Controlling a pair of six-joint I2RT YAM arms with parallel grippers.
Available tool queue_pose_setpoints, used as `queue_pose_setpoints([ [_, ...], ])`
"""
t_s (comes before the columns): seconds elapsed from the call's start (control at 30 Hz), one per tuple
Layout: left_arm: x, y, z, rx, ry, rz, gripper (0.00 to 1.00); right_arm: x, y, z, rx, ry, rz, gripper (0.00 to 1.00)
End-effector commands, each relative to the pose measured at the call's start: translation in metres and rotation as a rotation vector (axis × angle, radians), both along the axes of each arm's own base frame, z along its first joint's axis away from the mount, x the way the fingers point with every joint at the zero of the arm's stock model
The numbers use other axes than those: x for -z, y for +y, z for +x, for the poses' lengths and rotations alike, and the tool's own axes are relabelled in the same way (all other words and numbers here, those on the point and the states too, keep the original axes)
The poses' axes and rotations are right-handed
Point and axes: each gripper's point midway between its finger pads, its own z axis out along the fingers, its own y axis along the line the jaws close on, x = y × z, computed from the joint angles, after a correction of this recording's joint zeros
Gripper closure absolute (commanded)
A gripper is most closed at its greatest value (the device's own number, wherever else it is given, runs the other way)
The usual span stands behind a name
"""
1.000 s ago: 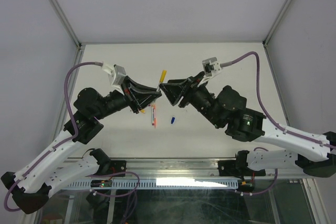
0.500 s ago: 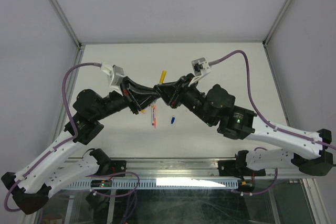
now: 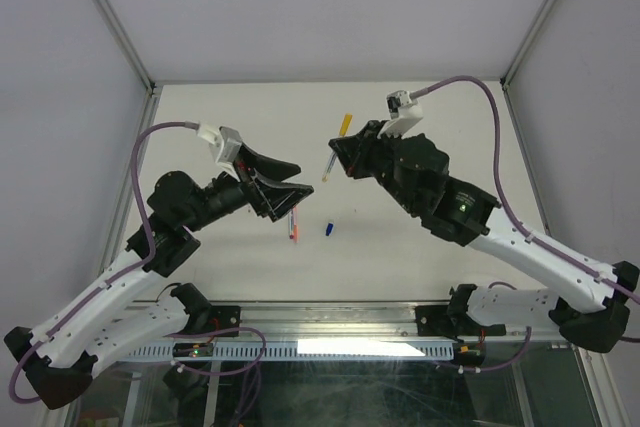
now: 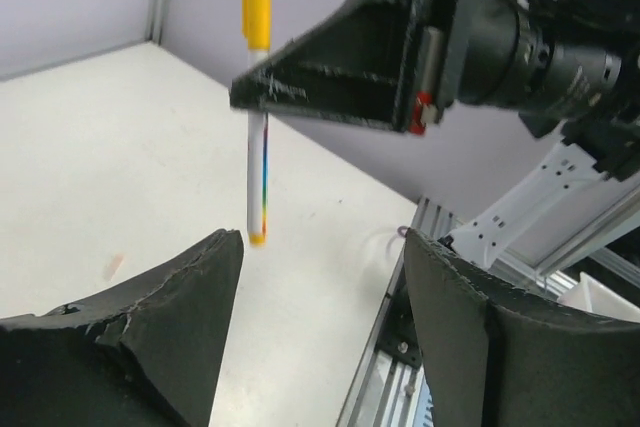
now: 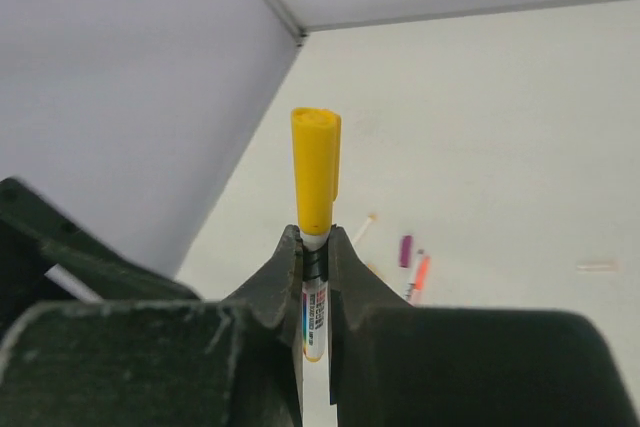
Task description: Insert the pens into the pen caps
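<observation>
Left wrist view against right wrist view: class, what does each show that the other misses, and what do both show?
Only the left wrist view: the metal rail at the table's edge. Only the right wrist view: a short purple plastic cap and a red-pink marker pen lying on the table beyond. Both: the left jaws, standing open and empty, the white-barrelled marker pen with a yellow cap, clamped upright in the right jaws, and the white table.
</observation>
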Motion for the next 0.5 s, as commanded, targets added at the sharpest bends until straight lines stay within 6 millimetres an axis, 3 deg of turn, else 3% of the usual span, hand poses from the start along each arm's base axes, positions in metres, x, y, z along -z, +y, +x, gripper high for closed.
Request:
queue_pose_setpoints([
  [0.0,0.028,0.008,0.013,-0.087,0.074,0.071,0.31,0.028,-0.030,0.026,0.058,0.122,-0.097,1.00],
  [0.13,0.062,0.015,0.033,-0.198,0.178,0.171,0.27,0.097,-0.057,0.044,0.085,0.296,-0.264,1.00],
  [0.3,0.102,0.026,0.055,-0.336,0.302,0.286,0.23,0.177,-0.080,0.041,0.059,0.492,-0.394,1.00],
  [0.47,0.129,0.035,0.063,-0.406,0.376,0.340,0.17,0.239,-0.104,0.036,0.106,0.613,-0.518,0.98],
])
